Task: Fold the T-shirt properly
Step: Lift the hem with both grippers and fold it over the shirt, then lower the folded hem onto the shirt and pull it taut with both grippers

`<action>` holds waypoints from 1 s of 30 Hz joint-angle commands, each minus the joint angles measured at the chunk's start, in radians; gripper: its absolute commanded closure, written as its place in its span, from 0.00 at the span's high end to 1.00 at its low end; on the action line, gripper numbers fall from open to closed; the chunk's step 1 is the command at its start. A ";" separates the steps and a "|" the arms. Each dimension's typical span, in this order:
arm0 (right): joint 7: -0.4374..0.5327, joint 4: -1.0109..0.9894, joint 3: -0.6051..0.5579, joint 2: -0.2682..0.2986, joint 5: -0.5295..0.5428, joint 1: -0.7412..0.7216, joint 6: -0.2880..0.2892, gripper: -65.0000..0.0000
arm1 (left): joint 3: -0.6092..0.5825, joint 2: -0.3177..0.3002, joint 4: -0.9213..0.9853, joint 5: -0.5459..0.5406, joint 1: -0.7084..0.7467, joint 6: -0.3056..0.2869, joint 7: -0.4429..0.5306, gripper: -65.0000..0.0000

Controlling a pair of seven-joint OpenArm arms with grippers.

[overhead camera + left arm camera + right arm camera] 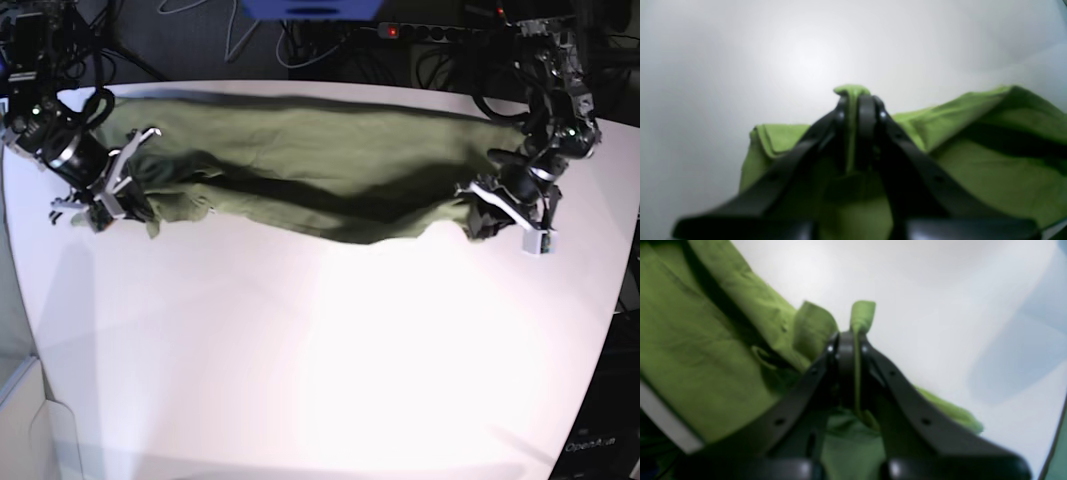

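The olive-green T-shirt (320, 165) lies stretched in a long band across the far half of the white table (320, 350). It sags in the middle and its front edge is folded over. My left gripper (480, 215) sits at the band's right end. In the left wrist view the left gripper (857, 100) is shut on a pinched fold of the T-shirt (973, 160). My right gripper (122, 205) is at the band's left end. The right wrist view shows the right gripper (850, 336) shut on a small tab of the T-shirt (706, 340).
Cables and a power strip (440, 32) lie behind the table's far edge, with a blue object (310, 8) at the top. The table's curved right edge (615, 300) runs close to the left arm. Bare white tabletop fills the near half.
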State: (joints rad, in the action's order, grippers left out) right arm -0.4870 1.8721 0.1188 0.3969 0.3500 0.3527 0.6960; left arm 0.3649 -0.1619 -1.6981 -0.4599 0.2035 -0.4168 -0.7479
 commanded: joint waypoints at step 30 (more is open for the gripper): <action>0.254 0.010 0.252 -0.204 0.021 0.196 0.002 0.01 | 0.128 -0.011 -0.009 -0.001 0.037 -0.123 0.017 0.05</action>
State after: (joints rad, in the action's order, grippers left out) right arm -0.2577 1.8671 0.3630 0.1837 0.3538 0.5484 0.6956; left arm 0.4881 -0.1623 -1.6905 -0.4458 0.2459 -0.5320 -0.7528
